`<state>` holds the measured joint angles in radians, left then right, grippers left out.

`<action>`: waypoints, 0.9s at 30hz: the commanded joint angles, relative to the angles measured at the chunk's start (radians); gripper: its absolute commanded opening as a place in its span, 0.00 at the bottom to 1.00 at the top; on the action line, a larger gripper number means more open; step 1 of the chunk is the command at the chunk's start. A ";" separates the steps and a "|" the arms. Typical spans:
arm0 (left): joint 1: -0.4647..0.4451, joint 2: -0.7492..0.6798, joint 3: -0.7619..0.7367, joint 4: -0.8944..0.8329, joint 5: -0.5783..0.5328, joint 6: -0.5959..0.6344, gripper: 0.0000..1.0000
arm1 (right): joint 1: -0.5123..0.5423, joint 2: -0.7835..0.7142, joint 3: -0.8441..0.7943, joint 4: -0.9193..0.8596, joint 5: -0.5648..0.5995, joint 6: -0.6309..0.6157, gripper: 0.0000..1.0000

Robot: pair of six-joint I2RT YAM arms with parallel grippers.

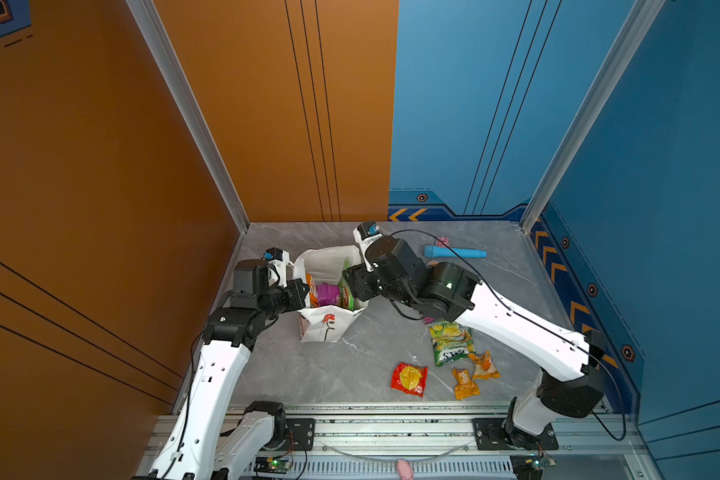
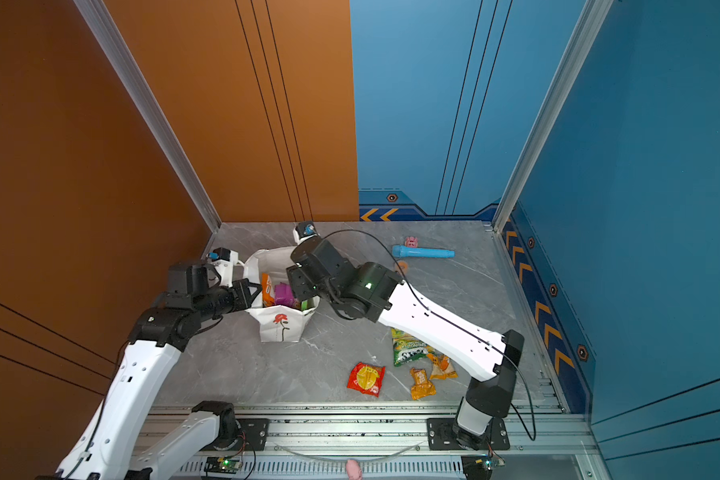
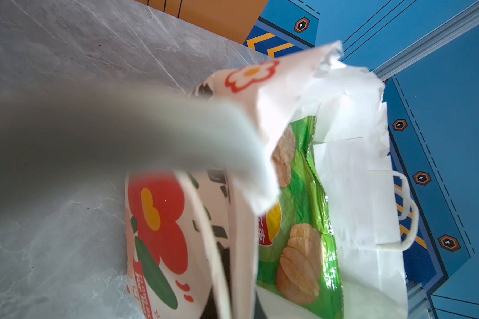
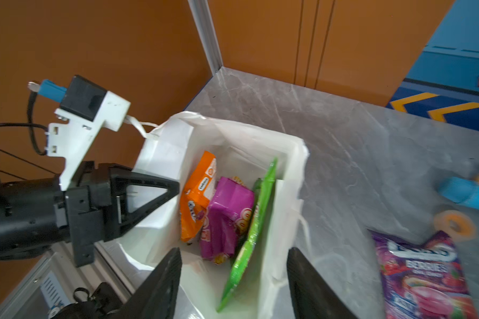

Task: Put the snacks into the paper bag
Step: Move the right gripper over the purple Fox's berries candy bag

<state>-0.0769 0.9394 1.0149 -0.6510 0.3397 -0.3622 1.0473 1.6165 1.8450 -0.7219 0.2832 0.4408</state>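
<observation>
Right wrist view shows the right jaws standing well apart with nothing between them, just above the open mouth of the paper bag (image 4: 233, 129). The left jaws are closed and pinch the side wall of the bag at its rim. Inside the bag stand an orange packet (image 4: 199, 193), a purple packet (image 4: 227, 215) and the large green chips bag (image 4: 257, 215), which leans against the wall nearest the right jaws. The bag is upright on the bench (image 1: 350, 374), toward the back left in both top views. A purple berry bag (image 4: 423, 276) lies near it, under the right arm. Nearer the front lie a green candy bag (image 1: 449, 343), a red packet (image 1: 409, 379) and two orange-yellow wrappers (image 1: 465, 382) close together.
</observation>
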 commanded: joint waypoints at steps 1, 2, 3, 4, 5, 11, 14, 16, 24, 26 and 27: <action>0.010 -0.004 0.027 0.052 -0.011 0.026 0.00 | -0.072 -0.071 -0.100 -0.019 0.066 -0.004 0.65; 0.012 -0.001 0.027 0.050 -0.012 0.025 0.00 | -0.100 -0.094 -0.134 -0.019 0.058 0.014 0.65; 0.014 0.000 0.027 0.050 -0.013 0.025 0.00 | -0.127 -0.110 -0.158 -0.022 0.049 0.036 0.65; 0.016 0.002 0.027 0.048 -0.014 0.025 0.00 | -0.161 -0.131 -0.194 -0.025 0.036 0.066 0.66; 0.017 0.003 0.027 0.048 -0.015 0.023 0.00 | -0.199 -0.149 -0.232 -0.024 0.021 0.098 0.68; 0.022 0.006 0.027 0.048 -0.014 0.023 0.00 | -0.434 -0.244 -0.461 0.041 -0.113 0.257 0.73; 0.023 0.007 0.027 0.047 -0.015 0.022 0.00 | -0.529 -0.257 -0.543 0.076 -0.174 0.283 0.77; 0.023 0.008 0.027 0.047 -0.014 0.023 0.00 | -0.581 -0.251 -0.579 0.086 -0.198 0.285 0.79; 0.025 0.010 0.027 0.045 -0.017 0.023 0.00 | -0.717 -0.155 -0.646 0.137 -0.283 0.254 0.89; 0.025 0.012 0.027 0.044 -0.018 0.023 0.00 | -0.733 -0.121 -0.646 0.150 -0.300 0.247 0.90; 0.024 0.012 0.027 0.044 -0.018 0.024 0.00 | -0.741 -0.100 -0.643 0.160 -0.313 0.242 0.90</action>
<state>-0.0589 0.9562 1.0149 -0.6540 0.3214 -0.3622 0.3225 1.4746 1.2140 -0.6006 0.0235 0.6956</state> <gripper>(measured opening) 0.045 0.896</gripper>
